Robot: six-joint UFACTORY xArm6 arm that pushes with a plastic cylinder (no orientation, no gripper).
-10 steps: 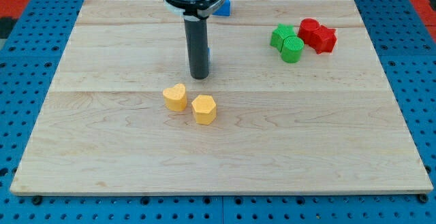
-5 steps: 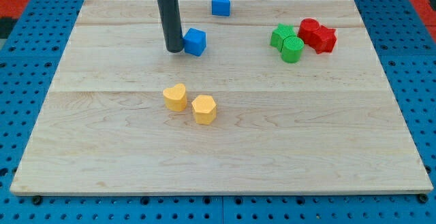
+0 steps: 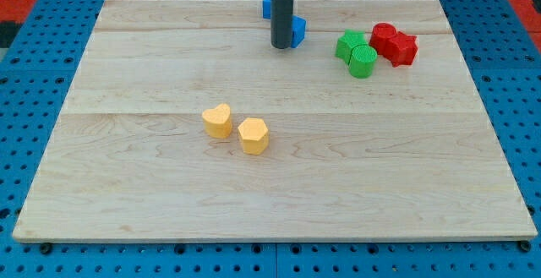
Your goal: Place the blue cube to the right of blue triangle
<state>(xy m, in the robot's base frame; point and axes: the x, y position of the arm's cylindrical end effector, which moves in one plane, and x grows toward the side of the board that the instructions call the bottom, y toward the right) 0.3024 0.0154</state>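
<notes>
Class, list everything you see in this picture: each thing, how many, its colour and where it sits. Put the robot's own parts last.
Wooden board: one, pale wood, fills most of the view.
Pegboard surround: one, blue, around the board.
Blue cube: one, view's top centre, mostly hidden behind the rod.
Blue triangle: one, only a sliver shows left of the rod, above the cube.
Green blocks: two, touching, view's upper right.
Red blocks: two, touching, right of the green ones.
Yellow blocks: two, side by side, centre.
My tip: one, dark, at the blue cube's left side.

Bright, even light from above; the wooden board shows no glare, only faint short shadows under blocks. Sharp throughout, no edge distortion.
</notes>
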